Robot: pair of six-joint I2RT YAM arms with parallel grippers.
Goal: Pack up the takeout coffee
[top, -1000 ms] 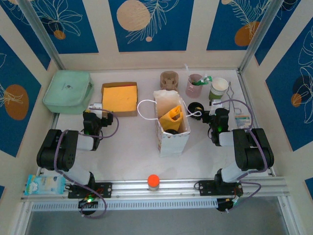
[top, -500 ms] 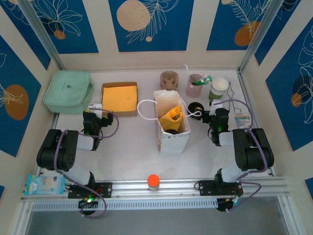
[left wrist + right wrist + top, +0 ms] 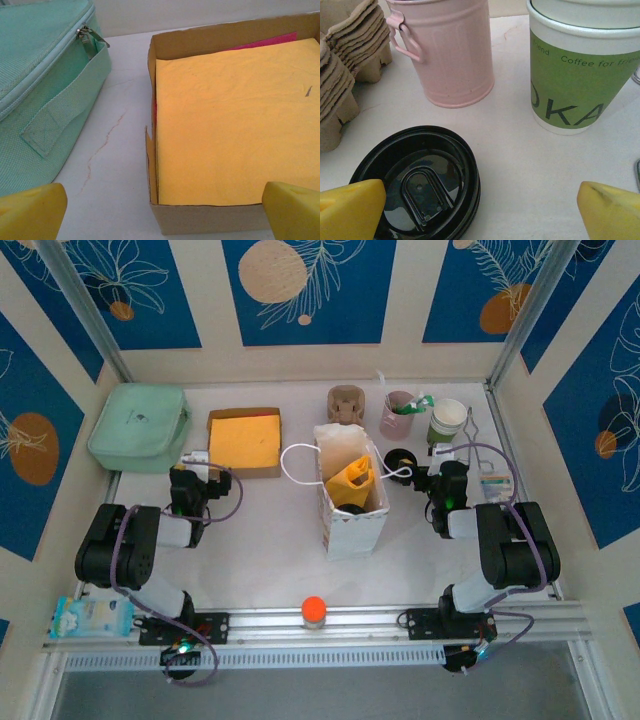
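Left fingers (image 3: 31, 212): standing apart at lower corners, facing cardboard box (image 3: 210, 222).
Right fingers (image 3: 350, 210): standing apart; takeout coffee (image 3: 415, 185) lid sitting lower left between them.

The black lid (image 3: 418, 186) is glossy plastic, the pink bucket (image 3: 446, 55) matt ribbed metal.

Overhead rear view, downward, wrist views low, close, forward, sharing tabletop (image 3: 270, 535)
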